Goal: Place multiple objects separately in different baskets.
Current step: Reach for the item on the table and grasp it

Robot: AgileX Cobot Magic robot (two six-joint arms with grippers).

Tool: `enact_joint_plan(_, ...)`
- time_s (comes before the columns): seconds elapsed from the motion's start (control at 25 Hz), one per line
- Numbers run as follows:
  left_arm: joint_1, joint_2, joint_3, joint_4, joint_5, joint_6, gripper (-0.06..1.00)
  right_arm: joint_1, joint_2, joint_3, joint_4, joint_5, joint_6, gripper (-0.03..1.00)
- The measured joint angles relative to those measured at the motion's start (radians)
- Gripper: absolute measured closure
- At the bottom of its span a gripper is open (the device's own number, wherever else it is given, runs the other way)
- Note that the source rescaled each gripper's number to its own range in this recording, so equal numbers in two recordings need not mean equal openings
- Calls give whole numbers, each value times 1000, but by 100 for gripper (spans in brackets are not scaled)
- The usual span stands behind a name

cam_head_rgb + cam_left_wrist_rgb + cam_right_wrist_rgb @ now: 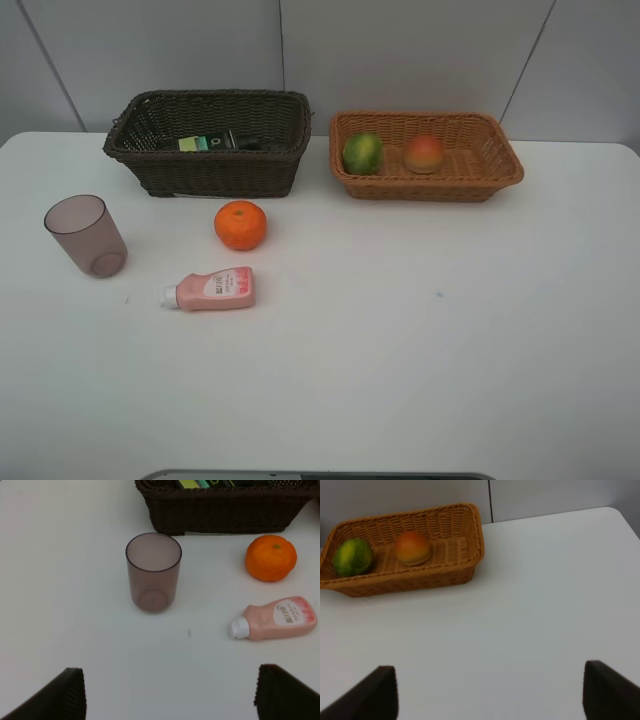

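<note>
We see the small pink plastic bottle (212,290) lying flat, long axis left-right, capped end pointing left; our left gripper (170,700) and right gripper (487,695) both gape wide, empty.

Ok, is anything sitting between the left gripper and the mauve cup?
Nothing visible. Only bare table lies between the left gripper and the cup; the orange and pink bottle lie off to one side.
</note>
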State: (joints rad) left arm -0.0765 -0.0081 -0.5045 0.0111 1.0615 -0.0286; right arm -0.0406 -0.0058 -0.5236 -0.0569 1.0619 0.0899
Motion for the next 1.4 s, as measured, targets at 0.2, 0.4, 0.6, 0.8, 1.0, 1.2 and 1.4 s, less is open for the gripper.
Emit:
enact_joint_plan(0.2, 0, 0, 0, -1, 0, 0, 13, 0, 0, 0, 0, 0, 0, 49)
enact_joint_plan(0.4, 0, 0, 0, -1, 0, 0, 13, 0, 0, 0, 0, 0, 0, 49)
enact_joint_plan(0.6, 0, 32, -8, -17, -8, 4, 13, 0, 0, 0, 0, 0, 0, 49)
enact_joint_plan(0.8, 0, 273, -64, -29, -111, 95, 13, 0, 0, 0, 0, -1, 0, 49)
enact_joint_plan(1.0, 0, 595, -147, -70, -210, 150, 13, 0, 0, 0, 0, -1, 0, 49)
enact_joint_plan(1.2, 0, 888, -246, -72, -245, 156, 13, 0, 0, 0, 0, -1, 0, 49)
enact_joint_plan(1.4, 0, 1144, -362, -72, -246, 157, 13, 0, -1, 0, 0, -1, 0, 49)
